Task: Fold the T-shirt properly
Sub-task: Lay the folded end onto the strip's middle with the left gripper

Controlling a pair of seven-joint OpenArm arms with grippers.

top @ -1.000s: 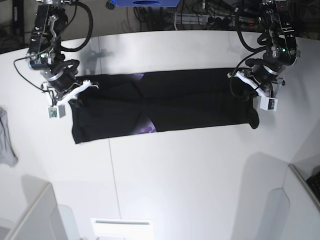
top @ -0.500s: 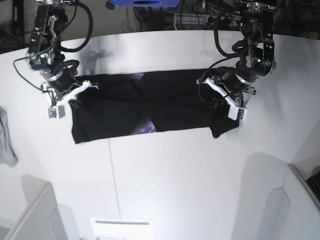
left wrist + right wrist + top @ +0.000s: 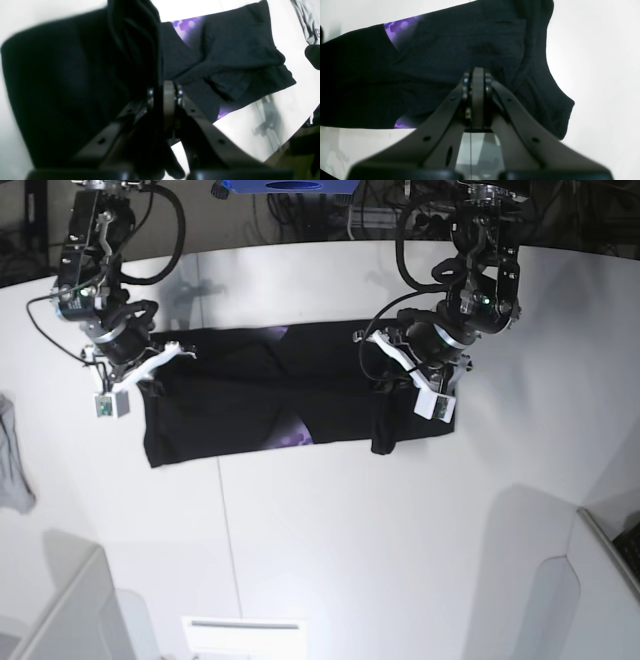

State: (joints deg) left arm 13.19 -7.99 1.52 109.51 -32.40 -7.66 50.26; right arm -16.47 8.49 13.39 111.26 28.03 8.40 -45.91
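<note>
The black T-shirt (image 3: 260, 395) lies as a long band across the white table (image 3: 350, 530), with bits of purple print (image 3: 293, 438) showing at its folds. My left gripper (image 3: 378, 365) is shut on the shirt's right end, which is lifted and doubled back over the band; a flap hangs below it. In the left wrist view the fingers (image 3: 169, 100) pinch a bunch of black cloth (image 3: 135, 37). My right gripper (image 3: 165, 365) is shut at the shirt's upper left corner. In the right wrist view its tips (image 3: 477, 75) lie against the cloth (image 3: 475, 37); whether they pinch it I cannot tell.
A small grey cloth (image 3: 12, 460) lies at the table's left edge and also shows in the left wrist view (image 3: 305, 22). Pale bins stand at the front left (image 3: 70, 610) and front right (image 3: 600, 580). Cables and a blue box (image 3: 285, 188) sit behind the table.
My left gripper has carried the shirt's right end leftward over the band, so the shirt now reaches much less far to the right. The right arm has stayed still.
</note>
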